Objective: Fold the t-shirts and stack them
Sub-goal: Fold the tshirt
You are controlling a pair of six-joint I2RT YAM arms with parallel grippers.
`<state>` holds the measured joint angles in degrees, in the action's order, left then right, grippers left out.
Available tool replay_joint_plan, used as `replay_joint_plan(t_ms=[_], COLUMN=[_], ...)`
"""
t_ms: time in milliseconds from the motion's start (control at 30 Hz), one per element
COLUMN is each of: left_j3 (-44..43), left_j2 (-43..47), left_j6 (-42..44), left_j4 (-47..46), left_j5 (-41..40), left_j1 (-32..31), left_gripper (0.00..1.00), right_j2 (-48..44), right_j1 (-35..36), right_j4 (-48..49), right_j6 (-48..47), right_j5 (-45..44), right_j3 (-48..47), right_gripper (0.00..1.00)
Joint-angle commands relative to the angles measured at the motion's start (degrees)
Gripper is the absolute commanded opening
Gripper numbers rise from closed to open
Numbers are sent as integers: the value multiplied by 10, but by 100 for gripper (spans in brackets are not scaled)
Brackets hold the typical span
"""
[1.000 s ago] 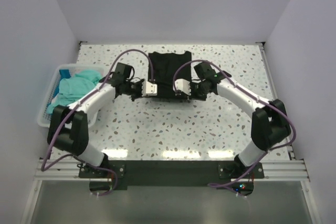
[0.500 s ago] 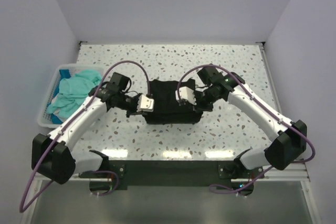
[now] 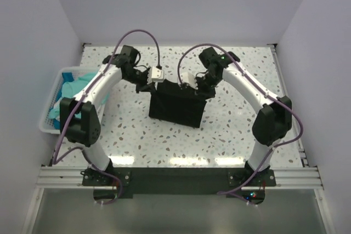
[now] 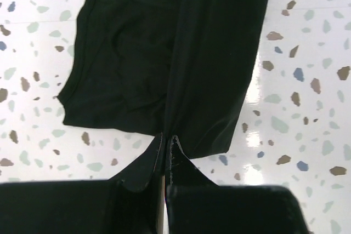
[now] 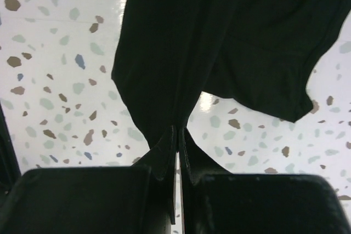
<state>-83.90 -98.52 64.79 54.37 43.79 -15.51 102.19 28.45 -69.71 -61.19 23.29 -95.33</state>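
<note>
Though clamped fully shut, with the left gripper (image 4: pixel 167 142) and the right gripper (image 5: pixel 176 132) each pinching only a thin fold of the black t-shirt (image 3: pixel 175 107), could lose the cloth on any quick pull. Would then drop one corner and skew the fold. Could also drag the free end across the tabletop (image 3: pixel 241 130) and bunch it, judging by how low that end trails. Sits about mid-tabletop, well clear of the left and right edges. Hangs by the end toward the far edge, raised at both corners; trails toward the near edge, a little askew. Runs long axis left-to-right. Cannot tell which end carries the collar. Leaves teal t-shirts (image 3: pixel 77 94) heaped in the basket (image 3: pixel 46 120) at the left edge, well apart.
</note>
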Motion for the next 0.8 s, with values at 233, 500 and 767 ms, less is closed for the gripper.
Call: replay_joint_plan(t_ms=[233, 500, 767], left_j3=[-281, -319, -163], left_j2=[-222, -327, -302], left_j6=[31, -30, -58], left_j4=[48, -59, -72], left_j5=[14, -27, -59], left_j1=[25, 20, -2], left_gripper=[0, 1, 2], right_j2=[186, 290, 317], right_j1=[-59, -76, -72], right_j4=[-60, 54, 136], right_j6=[-72, -69, -69], right_j5=[-10, -61, -92], right_j3=[-204, -222, -158], right_gripper=[0, 0, 0])
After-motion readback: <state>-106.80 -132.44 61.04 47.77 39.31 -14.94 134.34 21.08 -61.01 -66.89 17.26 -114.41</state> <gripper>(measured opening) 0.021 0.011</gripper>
